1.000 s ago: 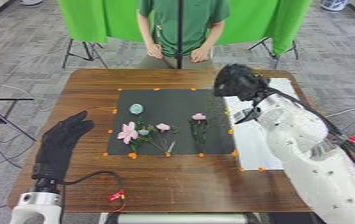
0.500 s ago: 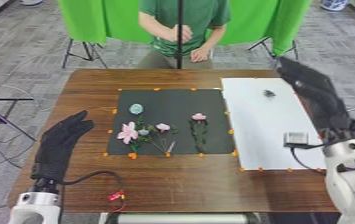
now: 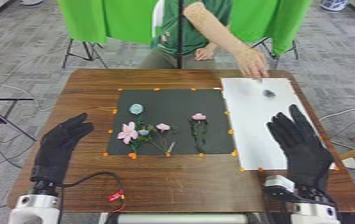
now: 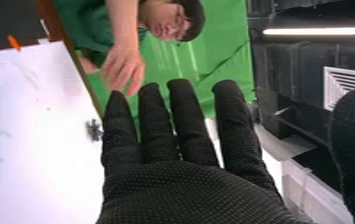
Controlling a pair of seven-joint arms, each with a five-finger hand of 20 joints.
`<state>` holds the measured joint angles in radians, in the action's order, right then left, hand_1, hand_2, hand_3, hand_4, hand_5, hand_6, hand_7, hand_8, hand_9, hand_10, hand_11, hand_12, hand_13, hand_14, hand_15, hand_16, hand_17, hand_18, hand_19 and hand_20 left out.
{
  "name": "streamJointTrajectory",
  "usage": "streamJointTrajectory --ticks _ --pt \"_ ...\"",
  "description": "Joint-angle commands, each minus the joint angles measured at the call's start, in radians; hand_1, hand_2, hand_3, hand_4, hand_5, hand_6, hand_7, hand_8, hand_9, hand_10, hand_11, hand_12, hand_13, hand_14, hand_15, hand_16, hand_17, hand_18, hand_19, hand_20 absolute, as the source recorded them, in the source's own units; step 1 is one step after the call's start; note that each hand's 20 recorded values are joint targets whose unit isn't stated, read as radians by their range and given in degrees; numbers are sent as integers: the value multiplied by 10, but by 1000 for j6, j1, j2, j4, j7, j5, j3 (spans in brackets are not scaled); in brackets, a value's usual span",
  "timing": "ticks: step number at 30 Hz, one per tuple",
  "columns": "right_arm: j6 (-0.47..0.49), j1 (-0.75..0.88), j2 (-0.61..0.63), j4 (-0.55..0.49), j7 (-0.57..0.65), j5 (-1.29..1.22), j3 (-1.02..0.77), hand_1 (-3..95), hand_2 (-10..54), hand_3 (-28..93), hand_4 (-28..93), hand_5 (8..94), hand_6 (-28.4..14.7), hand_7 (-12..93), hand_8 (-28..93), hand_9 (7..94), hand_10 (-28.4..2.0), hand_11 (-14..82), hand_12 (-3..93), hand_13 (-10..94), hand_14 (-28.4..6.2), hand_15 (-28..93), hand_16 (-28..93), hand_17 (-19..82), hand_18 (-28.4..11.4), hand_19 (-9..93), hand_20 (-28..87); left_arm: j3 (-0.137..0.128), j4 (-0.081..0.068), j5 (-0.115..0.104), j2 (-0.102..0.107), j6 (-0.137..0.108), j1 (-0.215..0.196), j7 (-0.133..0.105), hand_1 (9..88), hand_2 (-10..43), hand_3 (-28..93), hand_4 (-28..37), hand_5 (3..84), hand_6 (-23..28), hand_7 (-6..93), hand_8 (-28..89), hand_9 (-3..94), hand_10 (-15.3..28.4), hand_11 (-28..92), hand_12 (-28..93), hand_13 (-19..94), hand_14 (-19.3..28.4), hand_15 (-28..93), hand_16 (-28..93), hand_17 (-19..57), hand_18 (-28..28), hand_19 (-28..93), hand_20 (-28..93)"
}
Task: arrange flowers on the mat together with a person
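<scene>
On the black mat [image 3: 170,106] lie pink flowers [image 3: 128,132].

There was room for passing over the white sheet [image 3: 250,116] at three o'clock; a person's hand [image 3: 252,61] obstructed its far edge.

"What's beyond the brown table [image 3: 191,187]?"
"A green curtain [image 3: 85,20], hanging over gray carpet [image 3: 22,50]."
"Anything else?"
"In the right wrist view, a lit tube [image 4: 320,31] and a square vent [image 4: 347,82]."

Flowers [image 3: 128,132] on mat [image 3: 166,106], sheet [image 3: 259,122] to its R, both on tbl [image 3: 182,187].
</scene>
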<state>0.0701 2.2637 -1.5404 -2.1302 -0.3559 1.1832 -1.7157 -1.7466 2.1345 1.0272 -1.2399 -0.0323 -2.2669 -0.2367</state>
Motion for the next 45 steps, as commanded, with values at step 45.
streamJointTrajectory --ticks 45 --pt "116 -13 -15 7 64 67 -5 65 30 819 -190 388 -2 92 -93 427 -143 46 98 321 -128 101 106 199 -114 9 276 -8 -4 -3 -16 7 -6 16 214 31 635 -246 475 33 137 -57 472 138 197 162 346 181 137 59 11 147 91 173"
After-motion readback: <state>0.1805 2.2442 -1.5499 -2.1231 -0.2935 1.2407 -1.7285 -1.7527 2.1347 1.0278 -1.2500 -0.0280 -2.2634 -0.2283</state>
